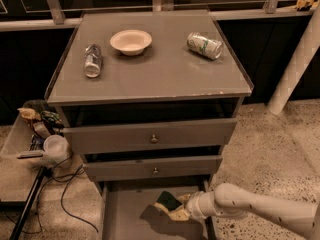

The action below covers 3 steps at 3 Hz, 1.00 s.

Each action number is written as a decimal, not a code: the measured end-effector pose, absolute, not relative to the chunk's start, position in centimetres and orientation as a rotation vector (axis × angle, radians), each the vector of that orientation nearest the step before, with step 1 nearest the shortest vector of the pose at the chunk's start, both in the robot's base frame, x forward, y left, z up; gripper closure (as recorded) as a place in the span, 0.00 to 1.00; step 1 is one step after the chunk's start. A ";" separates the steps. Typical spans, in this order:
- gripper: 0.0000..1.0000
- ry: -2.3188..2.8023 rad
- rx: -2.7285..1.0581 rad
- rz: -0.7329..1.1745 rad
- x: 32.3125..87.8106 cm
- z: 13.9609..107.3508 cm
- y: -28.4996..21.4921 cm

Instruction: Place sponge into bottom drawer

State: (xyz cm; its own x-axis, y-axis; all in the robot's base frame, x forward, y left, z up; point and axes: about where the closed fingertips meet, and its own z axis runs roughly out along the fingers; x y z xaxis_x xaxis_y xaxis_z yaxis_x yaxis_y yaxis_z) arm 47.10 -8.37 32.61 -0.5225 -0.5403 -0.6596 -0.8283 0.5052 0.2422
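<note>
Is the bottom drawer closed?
No, the bottom drawer is pulled out, and the gripper holds the sponge over its floor.

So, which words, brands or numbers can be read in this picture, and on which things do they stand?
No text here can be read.
On the green-and-white metal can lying on the grey cabinet top: printing too blurred to read.
On the silvery cylindrical container: no legible label.
On the gripper, which holds the green-topped sponge over the bottom drawer: no writing visible.
</note>
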 end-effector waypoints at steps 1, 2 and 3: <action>1.00 2.187 -1.095 0.783 46.8 30.5 -8.0; 1.00 2.183 -1.065 0.756 46.3 28.6 -7.9; 1.00 2.202 -1.057 0.647 46.5 26.7 -8.1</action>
